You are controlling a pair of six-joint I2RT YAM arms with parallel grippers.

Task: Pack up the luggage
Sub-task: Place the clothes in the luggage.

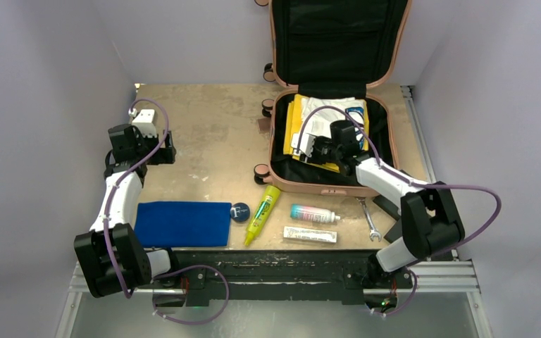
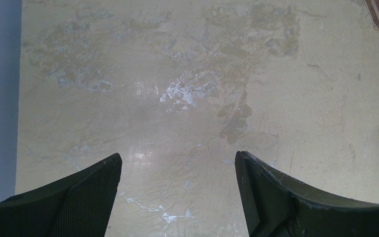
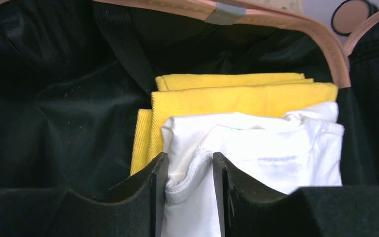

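Worn beige tabletop [image 2: 177,74] lies under the left gripper [image 2: 177,163], jaws wide apart. Over to the right gripper [image 3: 190,160]: it's closing on a white folded cotton garment [image 3: 276,148] (hem edge between the fingers), atop a yellow folded cloth [image 3: 237,98], inside the open salmon-pink hard-shell suitcase [image 1: 310,189] at the table's far right.

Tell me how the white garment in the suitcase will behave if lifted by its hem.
The white garment will probably go floppy and unfold: it is soft folded cloth, not yet pinched by the right gripper. It looks light, and may drag the yellow cloth beneath it.
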